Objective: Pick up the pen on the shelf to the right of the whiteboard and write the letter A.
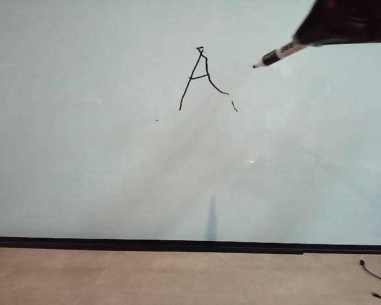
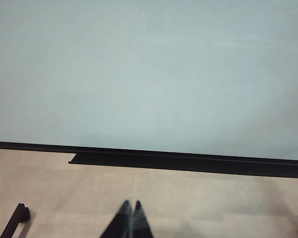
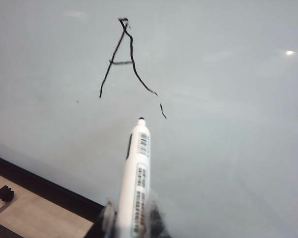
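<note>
Your right gripper (image 3: 131, 220) reaches in from the whiteboard's (image 1: 82, 178) upper right corner, clamped on the white pen (image 3: 135, 178), tip off the surface beside the letter A (image 1: 200, 79). Its barcode label is too blurred to read. Your left gripper (image 2: 129, 220) sits low over the tan tabletop (image 2: 198, 198), jaws pressed together, empty.

The exterior camera faced the whiteboard (image 1: 101, 165) head-on from some way back, taking in its black lower edge strip (image 1: 178, 244) and the counter (image 1: 146, 279) below. The left wrist camera sat low over the counter, looking past its end effector (image 2: 130, 210) at the blank board. The right wrist camera looked close along the pen (image 3: 135, 178) at the letter A (image 3: 124, 59), which the exterior view shared.
</note>
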{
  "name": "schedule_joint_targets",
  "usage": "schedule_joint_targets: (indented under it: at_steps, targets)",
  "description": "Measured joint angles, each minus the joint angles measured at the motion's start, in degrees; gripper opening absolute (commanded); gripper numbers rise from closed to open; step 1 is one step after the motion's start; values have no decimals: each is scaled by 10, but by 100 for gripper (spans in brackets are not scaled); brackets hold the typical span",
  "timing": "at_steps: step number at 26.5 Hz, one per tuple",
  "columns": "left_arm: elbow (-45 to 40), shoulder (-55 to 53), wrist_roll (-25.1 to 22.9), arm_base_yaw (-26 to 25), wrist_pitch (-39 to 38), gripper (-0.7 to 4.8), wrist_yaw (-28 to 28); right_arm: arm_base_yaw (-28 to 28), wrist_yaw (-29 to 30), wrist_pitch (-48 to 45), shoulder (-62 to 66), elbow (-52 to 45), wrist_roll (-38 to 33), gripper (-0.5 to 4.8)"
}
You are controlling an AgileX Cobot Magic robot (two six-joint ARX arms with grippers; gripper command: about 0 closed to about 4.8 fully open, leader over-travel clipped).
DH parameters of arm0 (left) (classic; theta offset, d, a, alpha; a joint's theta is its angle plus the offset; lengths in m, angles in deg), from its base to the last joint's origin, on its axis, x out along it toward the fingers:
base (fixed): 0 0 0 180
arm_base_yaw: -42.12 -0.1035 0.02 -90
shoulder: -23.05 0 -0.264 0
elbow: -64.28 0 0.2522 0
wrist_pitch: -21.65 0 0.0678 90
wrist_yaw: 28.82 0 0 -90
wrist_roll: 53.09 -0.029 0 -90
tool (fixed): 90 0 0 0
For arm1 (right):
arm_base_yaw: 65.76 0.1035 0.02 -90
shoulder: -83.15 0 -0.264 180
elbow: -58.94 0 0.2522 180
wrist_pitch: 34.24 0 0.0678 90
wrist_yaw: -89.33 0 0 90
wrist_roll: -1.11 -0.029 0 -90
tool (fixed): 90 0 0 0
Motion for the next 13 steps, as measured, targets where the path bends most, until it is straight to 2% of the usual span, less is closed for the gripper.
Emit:
schedule_joint_targets:
  at_steps: [7, 13]
  targets:
    - [0, 0, 0, 0, 0, -5, 0, 0, -1, 1, -180, -128, 18, -5]
    - [0, 0, 0, 0, 0, -4, 0, 0, -16, 80, -313, -176, 24, -5]
